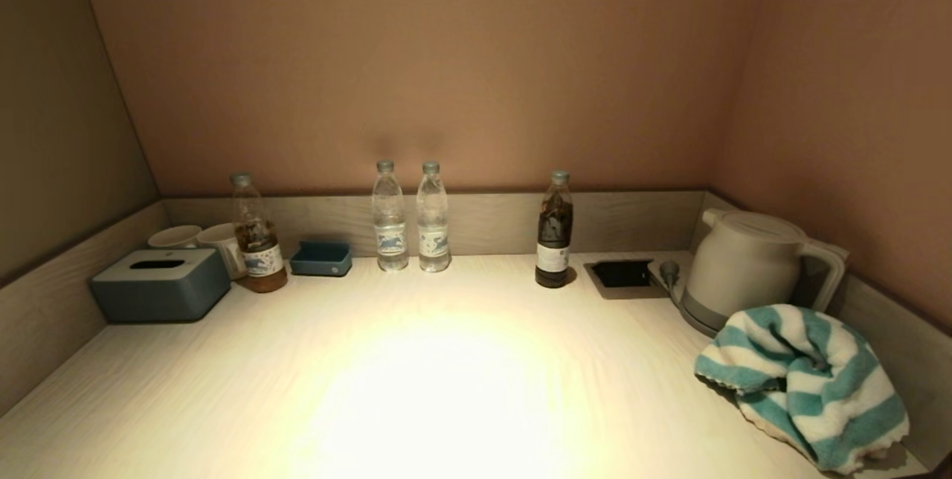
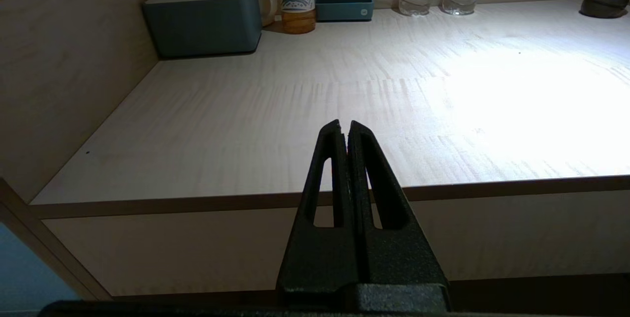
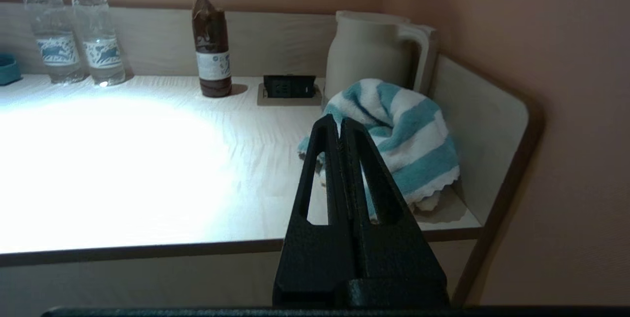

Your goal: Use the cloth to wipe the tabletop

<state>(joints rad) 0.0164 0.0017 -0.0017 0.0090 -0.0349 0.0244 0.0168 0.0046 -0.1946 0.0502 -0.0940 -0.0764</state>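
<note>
A teal-and-white striped cloth (image 1: 807, 382) lies bunched on the pale wooden tabletop (image 1: 416, 390) at its near right corner, just in front of the kettle. It also shows in the right wrist view (image 3: 408, 135). My right gripper (image 3: 341, 121) is shut and empty, held in front of the table's near edge, short of the cloth. My left gripper (image 2: 343, 124) is shut and empty, held in front of the table's near edge on the left side. Neither gripper shows in the head view.
A white kettle (image 1: 744, 263) stands at the back right beside a recessed socket (image 1: 621, 274). A dark bottle (image 1: 555, 233), two water bottles (image 1: 410, 217), a blue tray (image 1: 321, 259), a tea bottle (image 1: 256, 235), two mugs (image 1: 201, 241) and a grey tissue box (image 1: 160, 284) line the back. Low walls rim three sides.
</note>
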